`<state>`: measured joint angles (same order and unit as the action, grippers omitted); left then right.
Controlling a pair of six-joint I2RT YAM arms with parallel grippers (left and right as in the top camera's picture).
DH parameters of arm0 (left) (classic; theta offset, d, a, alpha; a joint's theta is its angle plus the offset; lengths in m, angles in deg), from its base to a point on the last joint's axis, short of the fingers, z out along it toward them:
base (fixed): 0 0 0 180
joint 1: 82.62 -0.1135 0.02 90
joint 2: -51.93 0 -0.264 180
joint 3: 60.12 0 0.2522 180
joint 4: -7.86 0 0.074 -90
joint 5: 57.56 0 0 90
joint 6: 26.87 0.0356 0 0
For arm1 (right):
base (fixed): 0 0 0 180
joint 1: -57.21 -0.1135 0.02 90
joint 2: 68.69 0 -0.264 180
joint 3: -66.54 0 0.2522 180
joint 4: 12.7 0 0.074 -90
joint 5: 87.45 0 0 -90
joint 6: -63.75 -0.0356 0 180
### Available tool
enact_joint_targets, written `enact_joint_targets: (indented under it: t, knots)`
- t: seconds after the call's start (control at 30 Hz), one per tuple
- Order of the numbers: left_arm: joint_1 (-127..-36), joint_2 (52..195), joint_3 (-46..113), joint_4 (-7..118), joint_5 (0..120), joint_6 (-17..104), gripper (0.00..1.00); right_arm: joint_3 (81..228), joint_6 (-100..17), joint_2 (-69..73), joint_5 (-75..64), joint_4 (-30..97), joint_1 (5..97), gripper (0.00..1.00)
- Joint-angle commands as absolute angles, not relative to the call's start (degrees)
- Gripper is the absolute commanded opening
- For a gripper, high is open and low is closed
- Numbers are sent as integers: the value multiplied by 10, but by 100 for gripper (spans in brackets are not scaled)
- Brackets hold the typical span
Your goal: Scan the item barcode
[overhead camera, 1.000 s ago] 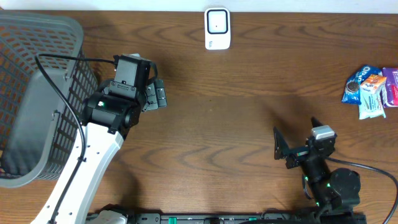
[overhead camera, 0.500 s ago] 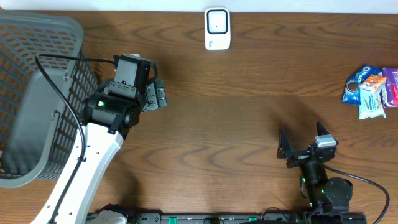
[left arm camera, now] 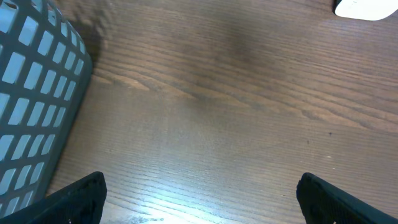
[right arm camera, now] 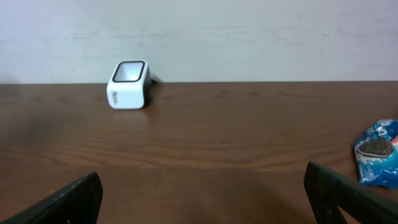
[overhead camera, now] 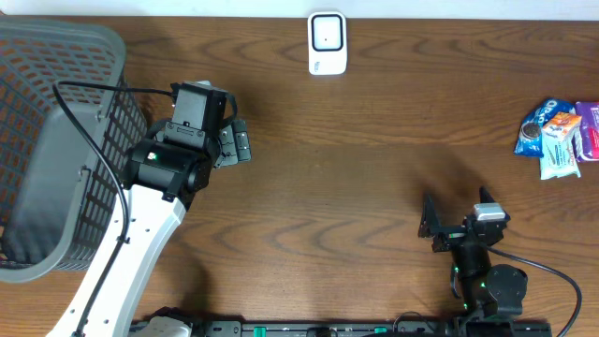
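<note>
A white barcode scanner (overhead camera: 327,42) stands at the table's far edge, also in the right wrist view (right arm camera: 129,84) and at the top right corner of the left wrist view (left arm camera: 367,7). The items, a small pile of snack packets (overhead camera: 560,139), lie at the far right; a blue cookie packet (right arm camera: 379,152) shows at the right edge of the right wrist view. My left gripper (overhead camera: 243,142) hangs open over bare wood beside the basket, holding nothing (left arm camera: 200,199). Near the front edge, my right gripper (overhead camera: 454,198) is open and empty (right arm camera: 202,193), facing the scanner.
A large grey mesh basket (overhead camera: 56,140) fills the left side, its wall close to the left fingers (left arm camera: 31,106). A white wall (right arm camera: 249,37) rises behind the table's far edge.
The right arm has drawn back a little toward the front edge and shifted slightly right, jaws still open. The left arm has not moved.
</note>
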<state>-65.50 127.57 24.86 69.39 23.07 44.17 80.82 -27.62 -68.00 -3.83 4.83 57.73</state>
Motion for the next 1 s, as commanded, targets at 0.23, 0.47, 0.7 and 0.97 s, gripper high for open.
enact_joint_targets:
  t: [0.23, 0.47, 0.7, 0.97]
  knots:
    - [-656, 1277, 251, 696, 227, 453, 98, 806, -259, -684, -32, 51, 586, 99]
    - [-656, 1277, 251, 696, 227, 453, 98, 806, -260, -684, -33, 51, 577, 99]
    - [-656, 1277, 251, 696, 227, 453, 98, 806, -260, -684, -33, 49, 569, 99]
    - [-656, 1277, 251, 696, 227, 453, 98, 806, -260, -684, -33, 49, 567, 99]
